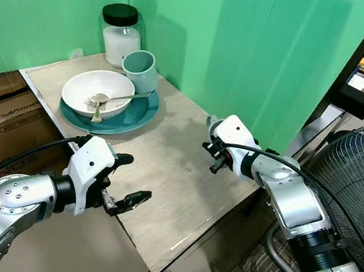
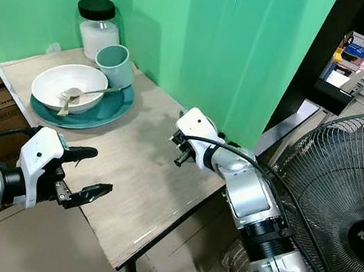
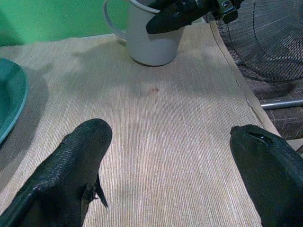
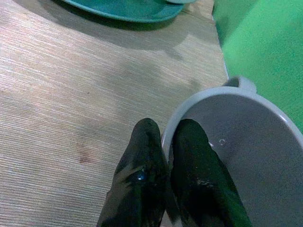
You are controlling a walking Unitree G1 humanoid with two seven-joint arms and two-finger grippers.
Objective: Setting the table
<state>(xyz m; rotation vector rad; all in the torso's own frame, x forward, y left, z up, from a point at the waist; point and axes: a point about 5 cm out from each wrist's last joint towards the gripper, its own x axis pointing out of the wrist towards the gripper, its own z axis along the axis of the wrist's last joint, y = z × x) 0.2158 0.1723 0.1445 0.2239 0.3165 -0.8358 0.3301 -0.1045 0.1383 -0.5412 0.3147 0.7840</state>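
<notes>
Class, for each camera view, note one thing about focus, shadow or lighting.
Head views: sharp, evenly lit, the jar shading the green wall. Left wrist view: open claw fingers loom soft. Right wrist view: the teal plate shadows the table; the mug rim blurs.

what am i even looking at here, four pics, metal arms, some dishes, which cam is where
This is a humanoid robot setting a table. The two wide pictures come from cameras in its head, looking down; the other two come from cameras on its wrists.

On the wooden table sit a teal plate carrying a white bowl with a spoon and fork, a teal cup and a lidded jar.

The right gripper pinches the rim of a grey mug, one finger inside, one outside. The left gripper hovers open at the table's near edge, holding nothing.
</notes>
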